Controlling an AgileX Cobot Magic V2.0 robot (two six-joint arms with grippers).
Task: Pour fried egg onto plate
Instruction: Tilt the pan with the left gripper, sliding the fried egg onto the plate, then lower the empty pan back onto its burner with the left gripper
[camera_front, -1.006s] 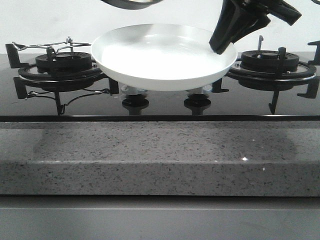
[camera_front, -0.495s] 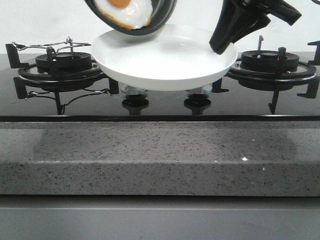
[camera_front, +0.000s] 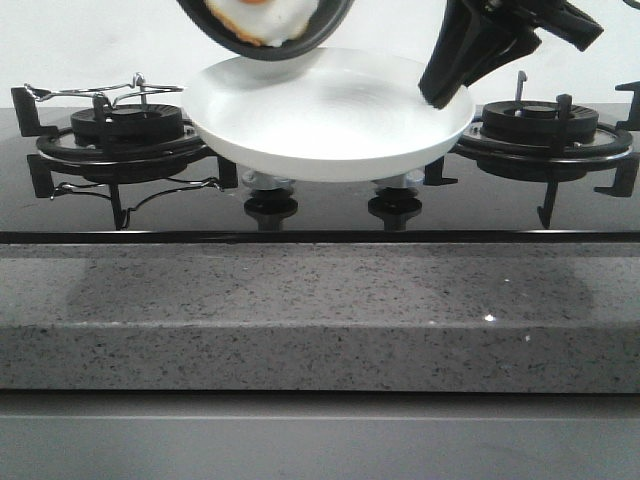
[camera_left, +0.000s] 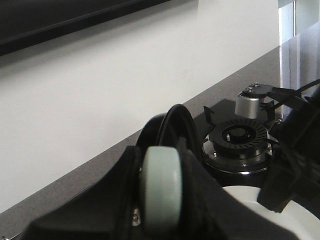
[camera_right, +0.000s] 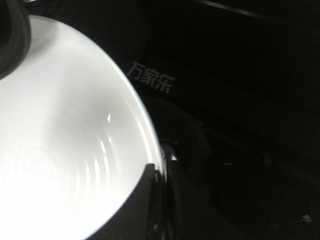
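Note:
The white plate (camera_front: 330, 120) is held tilted toward me over the middle of the stove. My right gripper (camera_front: 445, 95) is shut on its right rim; the right wrist view shows the plate (camera_right: 60, 150) with the gripper (camera_right: 162, 175) clamped over its edge. The black frying pan (camera_front: 300, 45) hangs tilted above the plate's back left, at the top of the front view. The fried egg (camera_front: 262, 18) lies inside it, facing me. In the left wrist view my left gripper (camera_left: 160, 200) is shut on the pan's pale handle (camera_left: 160, 180), with the pan (camera_left: 170, 130) edge-on beyond and the plate (camera_left: 295, 227) below.
Black burners with grates stand left (camera_front: 125, 125) and right (camera_front: 540, 125) of the plate; a wire rack lies on the left one. Two knobs (camera_front: 272, 208) (camera_front: 395, 208) sit under the plate. The granite counter edge (camera_front: 320, 310) runs in front.
The tilted pan with the egg came down into view over the plate, then rose a little. The egg stays in the pan. The plate and right gripper have not moved.

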